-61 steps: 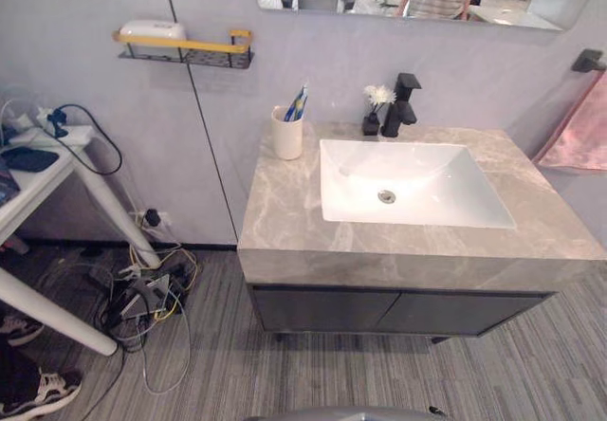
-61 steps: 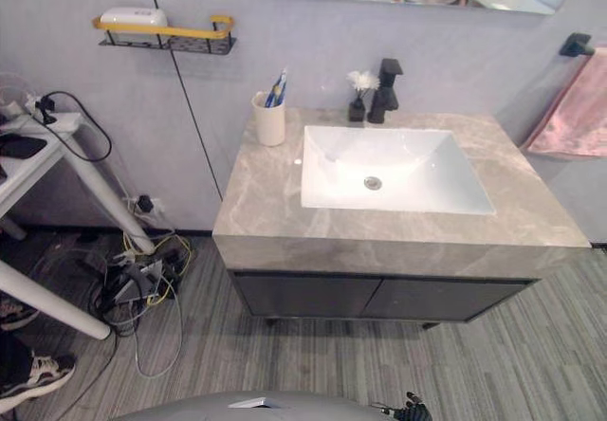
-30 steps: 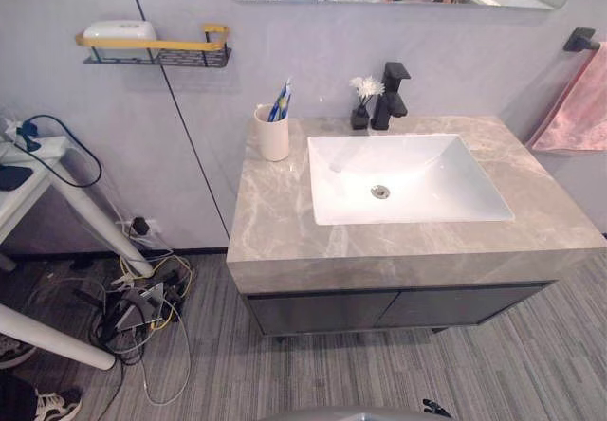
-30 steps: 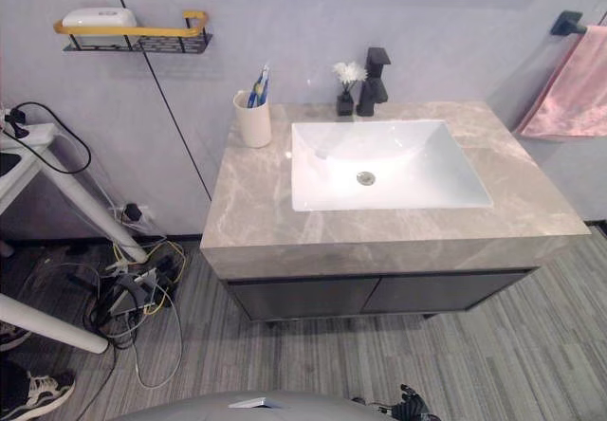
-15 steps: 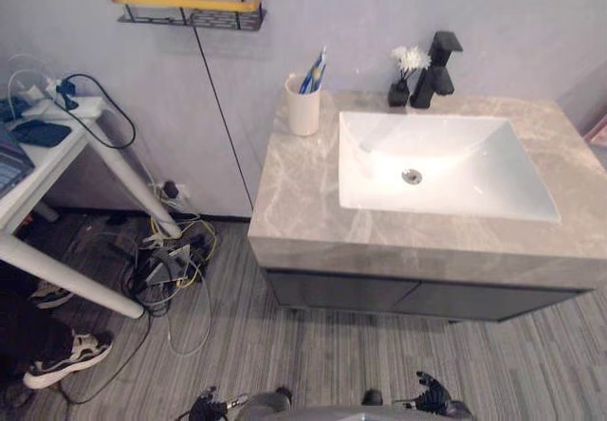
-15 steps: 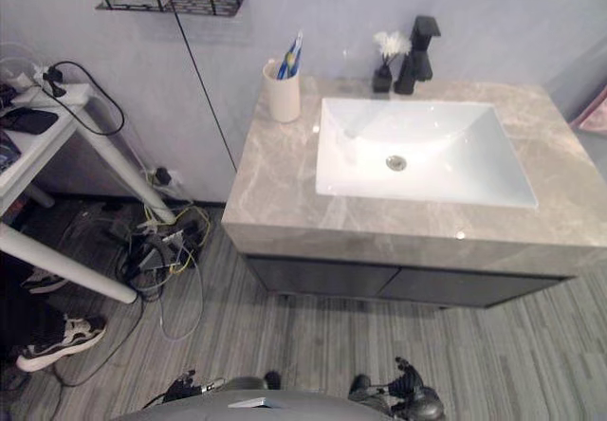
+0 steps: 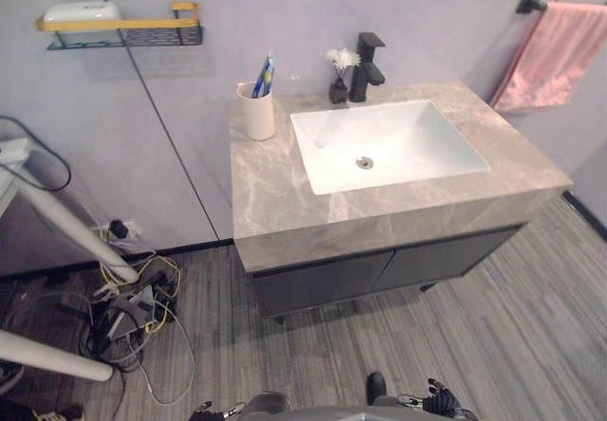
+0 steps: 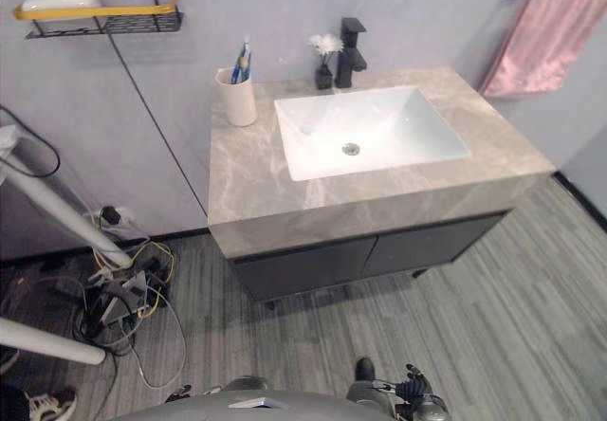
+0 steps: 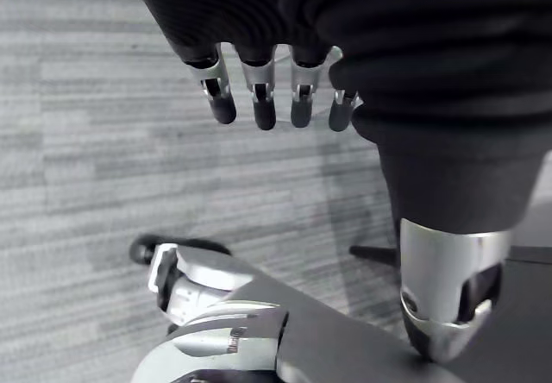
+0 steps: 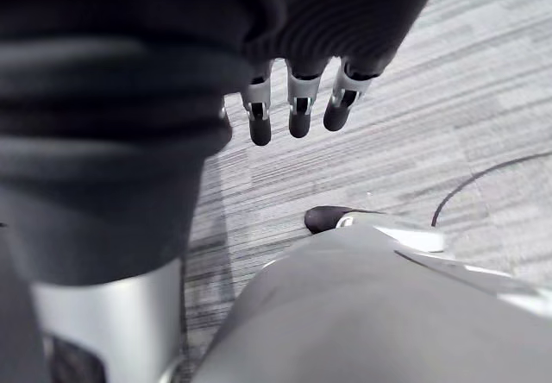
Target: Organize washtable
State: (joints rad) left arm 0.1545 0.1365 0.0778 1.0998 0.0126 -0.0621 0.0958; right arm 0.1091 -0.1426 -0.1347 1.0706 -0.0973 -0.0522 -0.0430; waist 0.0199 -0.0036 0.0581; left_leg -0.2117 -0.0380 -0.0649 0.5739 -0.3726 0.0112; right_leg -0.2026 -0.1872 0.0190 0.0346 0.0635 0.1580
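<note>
Left hand and right hand hang relaxed and empty over the floor, well short of the washtable, whose toothbrush cup stands left of the basin; stepping close and square should precede any reach.

1. This is a bathroom corner. Well ahead of the right hand stands a marble-topped washstand with a white basin, a black tap and a toothbrush cup.
2. A pink towel hangs on the wall far beyond that hand, and a wire shelf far beyond the left hand.
3. It looks like a staged set in a lab: a tangle of cables and a white table leg lie ahead of the left hand.
</note>
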